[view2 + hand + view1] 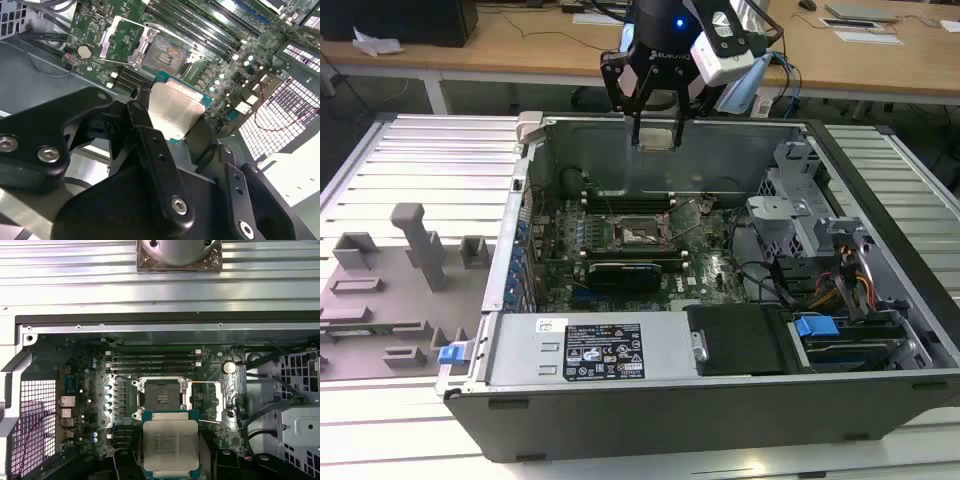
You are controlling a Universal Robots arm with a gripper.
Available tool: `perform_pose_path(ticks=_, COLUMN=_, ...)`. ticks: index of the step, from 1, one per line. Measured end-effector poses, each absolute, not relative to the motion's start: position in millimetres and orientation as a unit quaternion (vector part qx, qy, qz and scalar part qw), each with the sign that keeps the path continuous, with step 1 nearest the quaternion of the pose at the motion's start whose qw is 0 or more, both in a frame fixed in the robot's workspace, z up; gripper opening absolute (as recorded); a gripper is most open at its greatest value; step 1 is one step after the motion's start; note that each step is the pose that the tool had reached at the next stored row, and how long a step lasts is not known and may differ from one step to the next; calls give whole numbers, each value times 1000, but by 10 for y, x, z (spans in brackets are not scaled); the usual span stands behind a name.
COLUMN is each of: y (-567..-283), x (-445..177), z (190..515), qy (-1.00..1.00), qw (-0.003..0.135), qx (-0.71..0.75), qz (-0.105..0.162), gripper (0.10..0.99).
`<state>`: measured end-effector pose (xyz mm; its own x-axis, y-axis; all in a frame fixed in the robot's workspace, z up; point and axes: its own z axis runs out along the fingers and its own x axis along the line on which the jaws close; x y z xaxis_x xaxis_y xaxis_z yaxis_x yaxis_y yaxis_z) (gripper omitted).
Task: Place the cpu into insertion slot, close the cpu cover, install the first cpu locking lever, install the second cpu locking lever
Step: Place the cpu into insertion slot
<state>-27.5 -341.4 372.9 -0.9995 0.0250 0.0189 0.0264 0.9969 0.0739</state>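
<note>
My gripper (657, 128) hangs above the open computer case, shut on the cpu (657, 137), a flat silvery square held by two opposite edges. In both wrist views the cpu (176, 111) (170, 442) sits between the black fingers (150, 135). It is well above the green board and offset from the insertion slot (167, 54) (161, 393) (641, 234), whose contact field lies bare. The cpu cover (121, 41) (223, 399), a silvery frame plate, is folded open beside the slot. Thin wire levers (204, 382) stand out along the slot's sides.
Long memory slots (152, 360) run beside the socket, and a black card (625, 272) lies in front of it. A labelled metal box (590, 350), a drive cage (790, 215) and cables (840, 280) crowd the case. Grey fixtures (405, 270) stand at the exterior view's left.
</note>
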Motion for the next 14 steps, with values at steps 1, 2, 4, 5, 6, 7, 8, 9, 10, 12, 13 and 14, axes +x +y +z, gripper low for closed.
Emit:
perform_pose_path(ticks=1, y=-3414, x=-275, z=3729, qy=-999, qw=9, qx=-13, qz=-37, gripper=541)
perform_pose_path(ticks=2, y=-3414, x=-275, z=3729, qy=-999, qw=9, qx=-13, qz=-37, gripper=541)
perform_pose_path(ticks=4, y=-3414, x=-275, z=3729, qy=-999, qw=9, qx=-13, qz=-37, gripper=541)
perform_pose_path(ticks=5, y=-3414, x=-275, z=3729, qy=-999, qw=9, qx=-13, qz=-37, gripper=541)
perform_pose_path(ticks=6, y=-3414, x=-275, z=3729, qy=-999, qw=9, qx=-13, qz=-37, gripper=541)
perform_pose_path(ticks=7, y=-3413, x=-275, z=3724, qy=-999, qw=9, qx=-13, qz=-37, gripper=541)
perform_pose_path(ticks=8, y=-3413, x=-275, z=3720, qy=-999, qw=9, qx=-13, qz=-37, gripper=541)
perform_pose_path(ticks=9, y=-3413, x=-275, z=3713, qy=-999, qw=9, qx=-13, qz=-37, gripper=541)
perform_pose_path(ticks=10, y=-3413, x=-275, z=3701, qy=-999, qw=9, qx=-13, qz=-37, gripper=541)
perform_pose_path(ticks=12, y=-3414, x=-275, z=3687, qy=-999, qw=9, qx=-13, qz=-37, gripper=541)
perform_pose_path(ticks=13, y=-3414, x=-275, z=3675, qy=-999, qw=9, qx=-13, qz=-37, gripper=541)
perform_pose_path(ticks=14, y=-3414, x=-275, z=3666, qy=-999, qw=9, qx=-13, qz=-37, gripper=541)
